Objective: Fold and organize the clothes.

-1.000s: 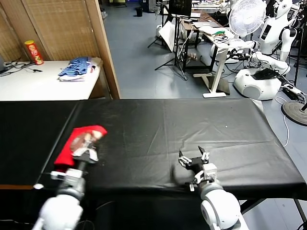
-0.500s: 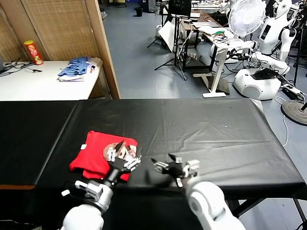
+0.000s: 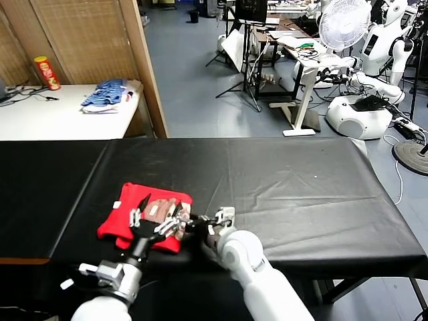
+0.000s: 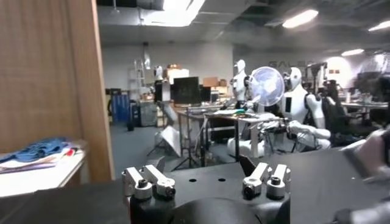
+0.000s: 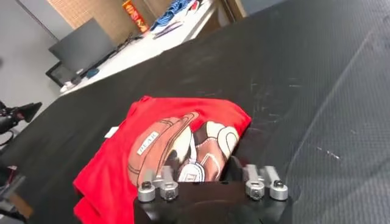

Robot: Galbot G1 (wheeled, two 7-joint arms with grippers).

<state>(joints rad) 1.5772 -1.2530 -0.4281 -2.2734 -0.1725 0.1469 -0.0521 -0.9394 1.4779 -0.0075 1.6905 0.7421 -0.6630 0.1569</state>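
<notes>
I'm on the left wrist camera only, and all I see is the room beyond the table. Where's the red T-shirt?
Observer: The red T-shirt lies folded on the black table, near the front edge on the robot's left side.
Operator: Where's my left gripper relative to it?
Observer: The left gripper is raised just short of the shirt, on the robot's side.
Operator: And the other arm?
Observer: The right gripper is at the shirt's right edge, next to the cartoon print, which faces up.
</notes>
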